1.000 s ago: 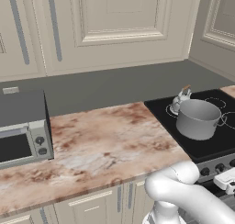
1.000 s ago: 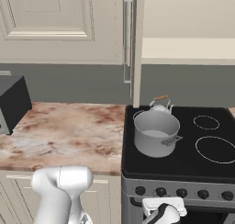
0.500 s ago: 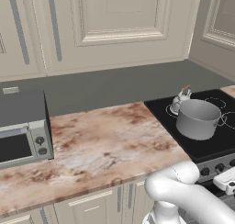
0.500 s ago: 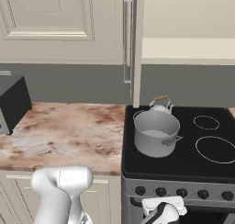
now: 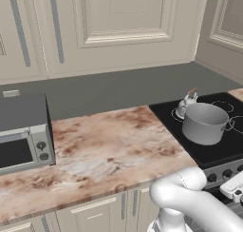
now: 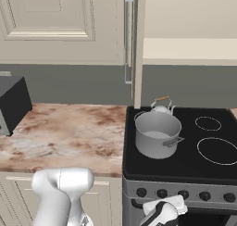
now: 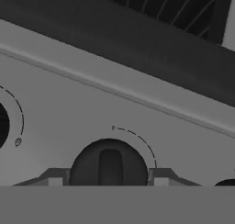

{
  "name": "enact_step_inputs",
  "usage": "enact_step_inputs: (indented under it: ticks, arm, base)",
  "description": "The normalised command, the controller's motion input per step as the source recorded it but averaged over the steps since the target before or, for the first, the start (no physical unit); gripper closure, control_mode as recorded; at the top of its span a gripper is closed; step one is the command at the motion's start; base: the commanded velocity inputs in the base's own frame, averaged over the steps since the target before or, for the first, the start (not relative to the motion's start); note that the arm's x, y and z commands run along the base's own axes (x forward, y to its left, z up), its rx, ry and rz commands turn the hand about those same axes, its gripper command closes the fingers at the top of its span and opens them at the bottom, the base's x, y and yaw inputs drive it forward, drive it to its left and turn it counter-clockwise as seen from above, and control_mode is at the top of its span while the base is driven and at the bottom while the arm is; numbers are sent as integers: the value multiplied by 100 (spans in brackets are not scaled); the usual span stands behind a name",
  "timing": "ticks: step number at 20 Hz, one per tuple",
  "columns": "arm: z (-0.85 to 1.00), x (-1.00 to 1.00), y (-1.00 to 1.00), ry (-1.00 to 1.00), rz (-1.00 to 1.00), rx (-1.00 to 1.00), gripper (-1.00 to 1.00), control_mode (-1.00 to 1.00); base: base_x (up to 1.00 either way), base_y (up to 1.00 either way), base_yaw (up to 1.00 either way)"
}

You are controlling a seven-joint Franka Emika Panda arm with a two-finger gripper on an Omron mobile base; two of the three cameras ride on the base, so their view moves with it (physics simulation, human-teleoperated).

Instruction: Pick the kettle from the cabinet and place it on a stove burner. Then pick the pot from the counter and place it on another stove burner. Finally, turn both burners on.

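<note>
- Presently, the pot [image 6: 158, 133] stands on the front-left burner of the stove [image 6: 203, 167], with the kettle [image 6: 162, 107] just behind it on the rear-left burner; the bench [image 5: 102, 155] beside them carries a microwave [image 5: 21, 131].
- Low at the stove's front panel, the end effector [image 7: 109, 179] has its fingers apart, one on each side of a round knob [image 7: 109, 165], already clamped and turning it.
- Judged step: turning a burner on.
- To do it well: centre the fingers on the knob's raised bar, close firmly, then rotate about the knob's own axis without pulling outward.
- Check the dial arc confirms the turn.
</note>
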Motion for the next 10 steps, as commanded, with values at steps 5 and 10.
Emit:
enact_step_inputs:
  ticks: [5,10]
  arm:
    - [0,0,0,0,0,-26,100,-100]
    - [0,-1,0,0,0,-28,100,-100]
  base:
    - [0,0,0]
    - [0,0,0]
